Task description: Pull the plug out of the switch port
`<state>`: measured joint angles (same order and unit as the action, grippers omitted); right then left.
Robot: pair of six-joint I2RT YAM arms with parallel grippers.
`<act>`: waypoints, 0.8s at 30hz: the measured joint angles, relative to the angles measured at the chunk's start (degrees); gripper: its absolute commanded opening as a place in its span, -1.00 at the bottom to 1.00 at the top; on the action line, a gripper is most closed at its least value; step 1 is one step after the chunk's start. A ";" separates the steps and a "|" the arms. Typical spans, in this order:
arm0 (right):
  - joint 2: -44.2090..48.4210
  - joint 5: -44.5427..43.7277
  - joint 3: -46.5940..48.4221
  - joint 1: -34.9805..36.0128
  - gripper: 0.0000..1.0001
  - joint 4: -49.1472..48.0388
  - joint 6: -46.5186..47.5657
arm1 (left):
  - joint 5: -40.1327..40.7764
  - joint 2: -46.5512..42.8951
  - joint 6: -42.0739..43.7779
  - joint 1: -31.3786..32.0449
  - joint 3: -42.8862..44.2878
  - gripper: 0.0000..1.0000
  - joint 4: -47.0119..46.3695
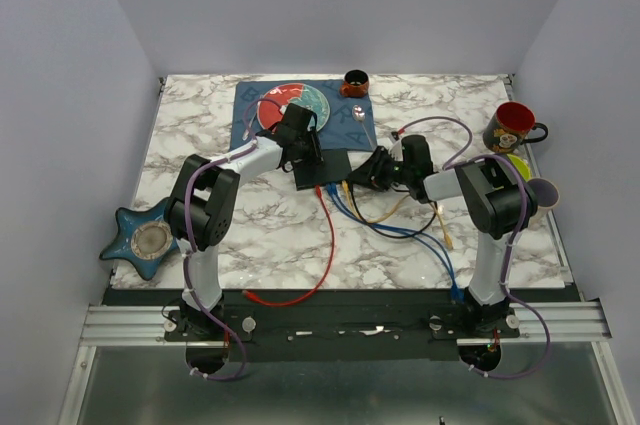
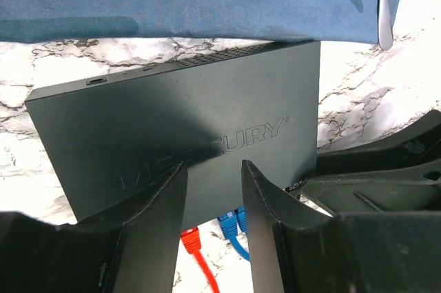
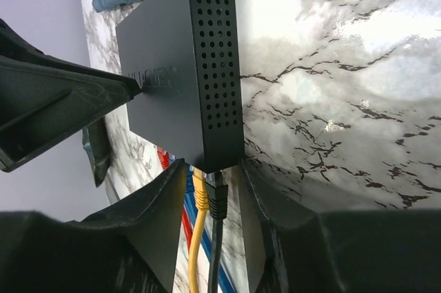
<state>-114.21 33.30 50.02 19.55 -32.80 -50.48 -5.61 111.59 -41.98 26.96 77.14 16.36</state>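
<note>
Sockets of the switch lie hidden behind plugs and right fingers.

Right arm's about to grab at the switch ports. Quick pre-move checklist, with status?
1. Right gripper lined up at the port edge of the switch: ok.
2. Only one plug between its jaws: not ok, yellow plug and black plug both sit there.
3. Jaws closed on a plug: not ok, open.
4. Left gripper over the switch top: ok; pressing down: cannot tell.
5. Red cable slack: ok.
</note>
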 measured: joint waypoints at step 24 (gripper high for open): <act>2.21 -1.77 3.74 0.76 -0.07 11.82 7.39 | -0.66 0.09 0.00 -0.13 0.00 -0.01 -0.35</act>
<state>-112.01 31.53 53.76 20.32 -20.97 -43.09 -6.26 111.68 -41.98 26.83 77.14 16.01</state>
